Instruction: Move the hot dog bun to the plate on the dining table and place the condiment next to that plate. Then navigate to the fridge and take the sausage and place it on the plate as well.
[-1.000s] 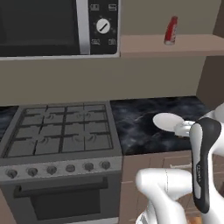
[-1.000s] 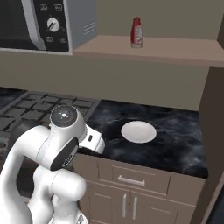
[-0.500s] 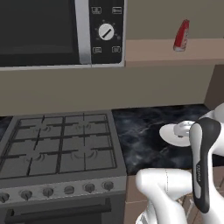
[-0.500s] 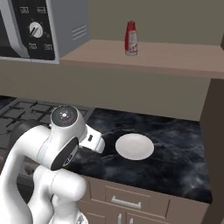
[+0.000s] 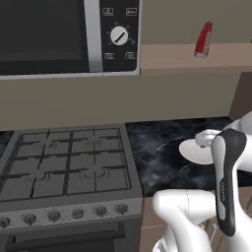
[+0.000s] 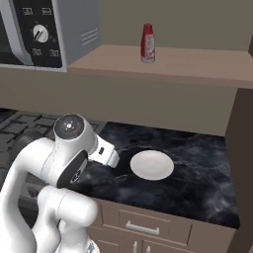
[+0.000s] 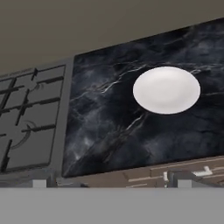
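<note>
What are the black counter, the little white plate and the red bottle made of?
The counter looks like polished black marble, with pale veins running through it. The small white plate seems glazed ceramic, plain and smooth. The red squeeze bottle is probably plastic, smooth with a white label patch.

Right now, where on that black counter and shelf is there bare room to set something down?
The black counter is bare between the stove and the white plate, and again from the plate to the right-hand wall. The wooden shelf is free either side of the red bottle. The stove grates are the uneven part.
</note>
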### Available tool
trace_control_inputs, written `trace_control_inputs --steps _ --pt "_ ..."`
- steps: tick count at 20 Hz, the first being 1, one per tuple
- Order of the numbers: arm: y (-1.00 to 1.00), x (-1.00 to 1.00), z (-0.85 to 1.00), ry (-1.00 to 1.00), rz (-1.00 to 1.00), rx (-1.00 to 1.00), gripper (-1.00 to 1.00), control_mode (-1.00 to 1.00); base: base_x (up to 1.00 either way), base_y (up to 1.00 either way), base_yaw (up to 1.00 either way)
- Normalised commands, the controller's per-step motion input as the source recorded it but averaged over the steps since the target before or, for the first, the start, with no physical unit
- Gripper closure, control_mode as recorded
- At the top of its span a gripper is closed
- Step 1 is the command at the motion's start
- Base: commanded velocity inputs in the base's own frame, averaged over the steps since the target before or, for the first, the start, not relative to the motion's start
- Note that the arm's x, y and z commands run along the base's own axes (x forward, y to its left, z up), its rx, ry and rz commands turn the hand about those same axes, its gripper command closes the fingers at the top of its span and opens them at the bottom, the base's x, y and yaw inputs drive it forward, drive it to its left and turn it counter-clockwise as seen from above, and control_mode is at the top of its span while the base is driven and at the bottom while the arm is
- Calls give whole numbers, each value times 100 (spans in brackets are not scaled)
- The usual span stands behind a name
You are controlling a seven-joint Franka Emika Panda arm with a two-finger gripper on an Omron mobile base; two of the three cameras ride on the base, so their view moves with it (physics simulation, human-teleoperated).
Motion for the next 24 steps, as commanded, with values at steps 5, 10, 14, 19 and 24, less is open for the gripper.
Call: trace_control_inputs --steps 5,10,14,19,24 --pt "0 0 92 -26 -19 0 -100 -100 0 0 0" --pt "-3 0 99 -21 -22 -1 -100 -100 0 0 0" --pt "0 0 87 -25 -12 -10 -100 -100 0 0 0" --pt "1 3 77 -32 0 -31 -100 -100 0 0 0" --pt "0 23 87 -29 0 -30 -100 -100 0 0 0"
